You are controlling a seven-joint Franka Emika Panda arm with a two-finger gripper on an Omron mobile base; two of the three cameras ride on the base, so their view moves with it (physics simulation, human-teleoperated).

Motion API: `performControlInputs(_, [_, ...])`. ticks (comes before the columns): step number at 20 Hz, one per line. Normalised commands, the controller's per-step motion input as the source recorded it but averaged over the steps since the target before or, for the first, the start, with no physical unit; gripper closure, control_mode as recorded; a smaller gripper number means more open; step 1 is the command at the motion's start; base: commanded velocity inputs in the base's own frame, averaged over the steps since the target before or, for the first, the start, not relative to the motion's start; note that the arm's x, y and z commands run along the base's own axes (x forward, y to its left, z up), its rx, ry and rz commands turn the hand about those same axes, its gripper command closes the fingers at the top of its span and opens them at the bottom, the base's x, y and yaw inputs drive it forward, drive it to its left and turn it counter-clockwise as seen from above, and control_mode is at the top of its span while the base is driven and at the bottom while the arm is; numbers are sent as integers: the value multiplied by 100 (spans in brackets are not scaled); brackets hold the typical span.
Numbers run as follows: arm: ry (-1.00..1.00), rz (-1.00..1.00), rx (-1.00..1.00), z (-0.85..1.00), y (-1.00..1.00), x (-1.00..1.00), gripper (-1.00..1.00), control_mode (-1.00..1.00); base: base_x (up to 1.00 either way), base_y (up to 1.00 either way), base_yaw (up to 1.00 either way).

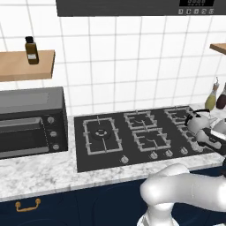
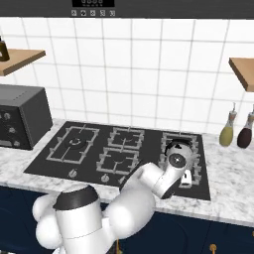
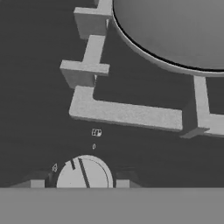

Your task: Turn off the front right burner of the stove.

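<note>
The stove is a black glass cooktop set in a marble counter. A silver knob near its front right corner sits between my two dark fingertips, and my gripper is open around it. Just past the knob lies the grey grate of the front right burner, with the round base of a kettle over it. From the base cameras my gripper reaches down at the stove's front right, below the silver kettle.
A black countertop oven stands left of the stove. Two bottles stand on the counter at the right. A wooden shelf carries a dark bottle. More knobs line the stove's front edge.
</note>
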Motion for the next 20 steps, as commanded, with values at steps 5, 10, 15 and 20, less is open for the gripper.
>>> performControlInputs(5, [13, -72, 15, 0, -39, -31, 100, -100, 0, 0, 0])
performControlInputs(10, [0, -79, 10, -5, -25, -26, 100, -100, 0, 0, 0])
performControlInputs(15, [0, -83, 8, -3, -15, -15, 100, -100, 0, 0, 0])
performControlInputs(20, [0, -88, 5, -2, -7, -11, 100, -100, 0, 0, 0])
